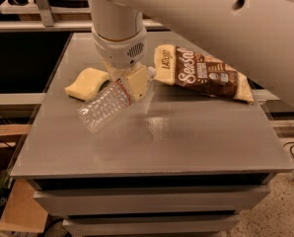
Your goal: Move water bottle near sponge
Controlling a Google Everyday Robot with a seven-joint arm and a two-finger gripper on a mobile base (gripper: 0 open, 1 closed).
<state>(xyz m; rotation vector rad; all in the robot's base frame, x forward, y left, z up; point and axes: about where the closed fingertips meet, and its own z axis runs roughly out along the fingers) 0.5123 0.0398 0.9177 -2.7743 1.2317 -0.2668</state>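
- At the far left, down on the floor, one piece of brown cardboard (18, 212) lies beside the grey table (196, 142).
- On the left part of the tabletop lies one sponge (87, 83), pale yellow and flat, with nothing on top of it.
- Just right of the sponge is one water bottle (103, 108), clear and ribbed. It is tilted, with its base low and toward the front left and its capped end up toward the back right. Its upper body is just beside the sponge's right corner; whether the two touch cannot be told, nor whether the base rests on the table.
- Above the bottle hangs one gripper (128, 86), under the round white wrist of the single arm (118, 23). Its cream-coloured fingers (138, 82) are clamped on the bottle near the red label band, close to the neck.
- To the right of the gripper, one brown and cream snack bag (202, 73) lies flat toward the back right of the table, well apart from the sponge, with its near end close to the bottle's cap.
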